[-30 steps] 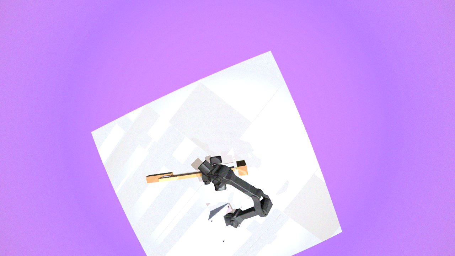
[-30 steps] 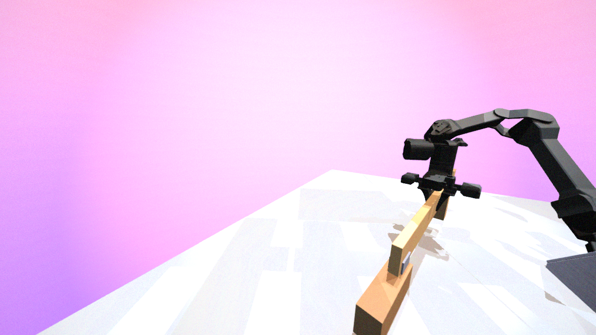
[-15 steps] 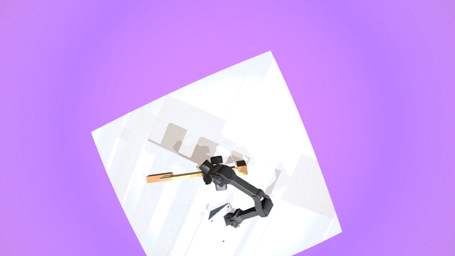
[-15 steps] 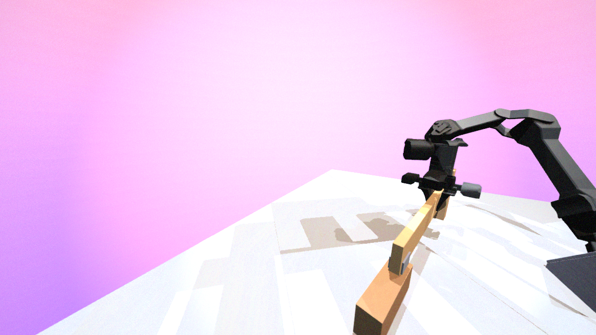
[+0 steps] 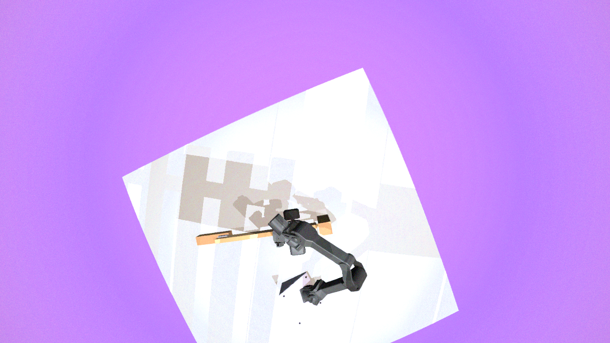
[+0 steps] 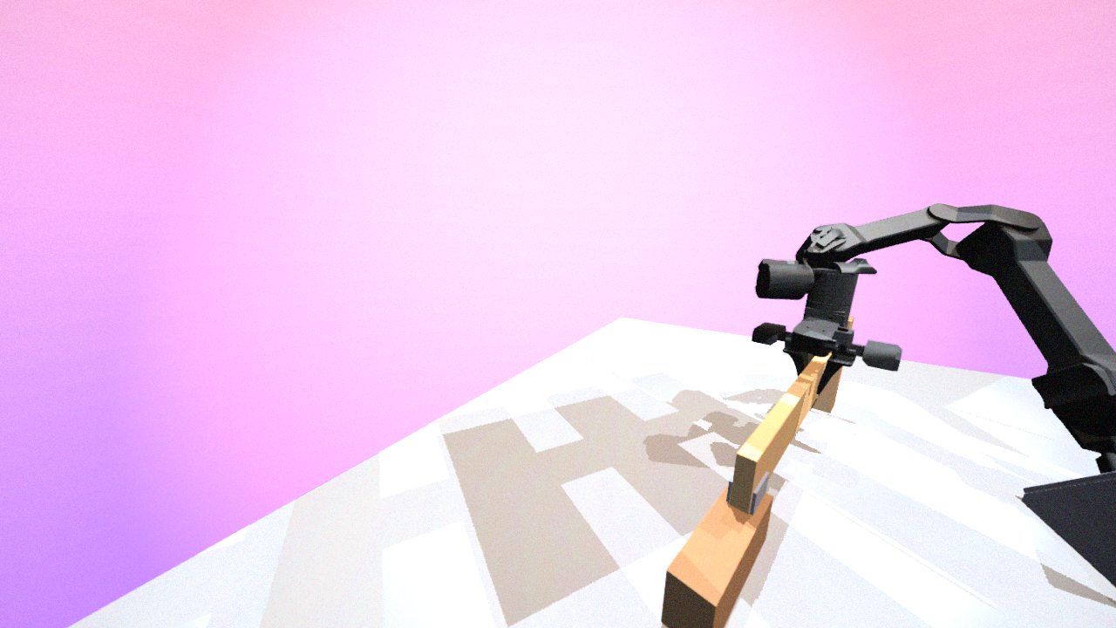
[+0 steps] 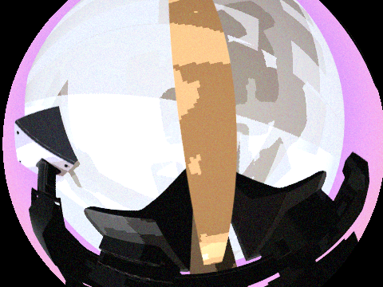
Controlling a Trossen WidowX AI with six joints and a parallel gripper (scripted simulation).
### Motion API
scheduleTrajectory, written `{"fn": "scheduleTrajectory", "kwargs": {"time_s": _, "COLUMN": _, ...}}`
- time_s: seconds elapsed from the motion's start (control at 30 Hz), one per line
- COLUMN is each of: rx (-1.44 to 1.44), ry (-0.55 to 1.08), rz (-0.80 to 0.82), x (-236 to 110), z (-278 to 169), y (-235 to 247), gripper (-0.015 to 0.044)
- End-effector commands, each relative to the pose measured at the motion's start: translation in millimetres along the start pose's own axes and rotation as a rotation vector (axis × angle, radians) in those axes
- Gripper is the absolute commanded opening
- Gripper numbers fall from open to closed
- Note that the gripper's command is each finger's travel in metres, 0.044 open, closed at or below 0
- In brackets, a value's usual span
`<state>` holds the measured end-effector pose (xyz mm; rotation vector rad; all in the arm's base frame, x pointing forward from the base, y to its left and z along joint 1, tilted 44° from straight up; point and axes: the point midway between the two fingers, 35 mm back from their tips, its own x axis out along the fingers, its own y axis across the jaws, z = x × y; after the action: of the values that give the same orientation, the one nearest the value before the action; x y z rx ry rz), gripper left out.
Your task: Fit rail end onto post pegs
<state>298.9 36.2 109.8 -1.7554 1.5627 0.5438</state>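
Note:
The long wooden rail (image 5: 245, 236) (image 6: 772, 429) (image 7: 204, 112) runs from the low footboard block (image 5: 207, 239) (image 6: 710, 554) toward the short post (image 5: 327, 228) (image 6: 828, 394). Its far end sits in the grey bracket (image 5: 221, 235) (image 6: 752, 492) on the block. My gripper (image 5: 276, 233) (image 6: 818, 358) (image 7: 203, 171) is shut on the rail close to its post end and holds that end up off the table, right by the post. The arm and the rail hide the pegs and the holes, so I cannot tell whether the end touches the post.
A dark wedge-shaped plate (image 5: 294, 281) (image 6: 1077, 515) (image 7: 45, 133) lies by the arm's base. The white table (image 5: 341, 140) (image 6: 546, 406) carries blocky grey shadow patches. Its edges drop off on all sides.

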Motion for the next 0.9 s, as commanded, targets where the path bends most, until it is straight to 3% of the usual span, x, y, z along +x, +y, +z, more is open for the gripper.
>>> {"fn": "scheduleTrajectory", "kwargs": {"time_s": 0.0, "rx": -0.003, "ry": -0.001, "rz": -0.003, "x": -1.4, "z": -1.6, "y": 0.1, "gripper": 0.0000}}
{"fn": "scheduleTrajectory", "kwargs": {"time_s": 0.73, "rx": -0.003, "ry": -0.001, "rz": -0.003, "x": -0.4, "z": -8.5, "y": 0.1, "gripper": 0.0000}}
{"fn": "scheduleTrajectory", "kwargs": {"time_s": 0.87, "rx": 0.000, "ry": 0.000, "rz": 0.001, "x": 0.5, "z": -7.3, "y": 0.3, "gripper": 0.0105}}
